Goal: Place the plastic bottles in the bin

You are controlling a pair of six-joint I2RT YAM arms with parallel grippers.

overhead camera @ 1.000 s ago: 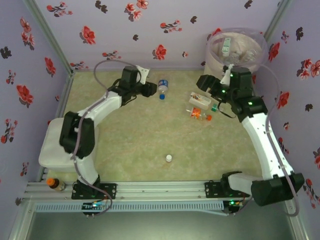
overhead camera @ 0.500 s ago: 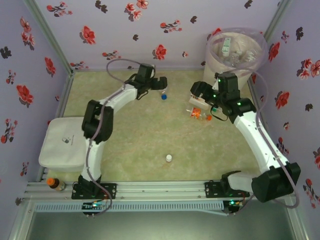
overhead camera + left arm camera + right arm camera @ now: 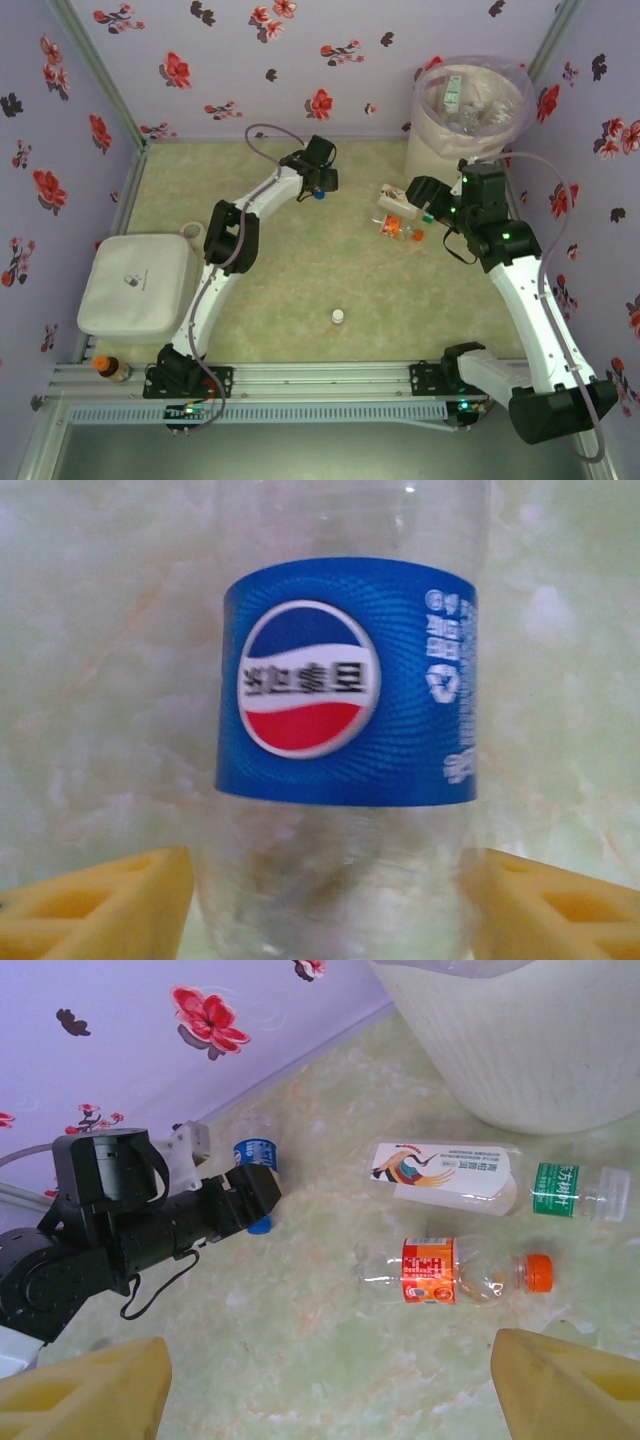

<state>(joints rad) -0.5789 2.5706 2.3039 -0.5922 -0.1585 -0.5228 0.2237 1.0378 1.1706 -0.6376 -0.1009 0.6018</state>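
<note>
Status: task partly done. The bin [image 3: 432, 150] stands in the far corner and holds several clear bottles [image 3: 465, 105]. They overlap in the pink liner, so I cannot count them.

Left to bin: three plastic bottles on the table [image 3: 270, 290].
- Pepsi bottle [image 3: 345, 710], blue label and blue cap: lying well apart from the bin, along the back wall. The left gripper [image 3: 322, 180] is on it, yellow fingers [image 3: 110, 905] pressed against its two sides. The bottle is not lifted.
- White bird-label bottle [image 3: 440, 1170]: near the bin's foot.
- Orange-label bottle [image 3: 445, 1270], orange cap: just beyond that one, away from the bin.

The right gripper [image 3: 325, 1385] hovers over that cluster by the bin, jaws wide apart with nothing between them.

Not for the bin, all far from it:
- one white cap [image 3: 338, 316]
- one flat white box [image 3: 140, 285]
- one brown bottle [image 3: 110, 368]

Judgement: the Pepsi bottle goes in next, then the two beside the bin.
</note>
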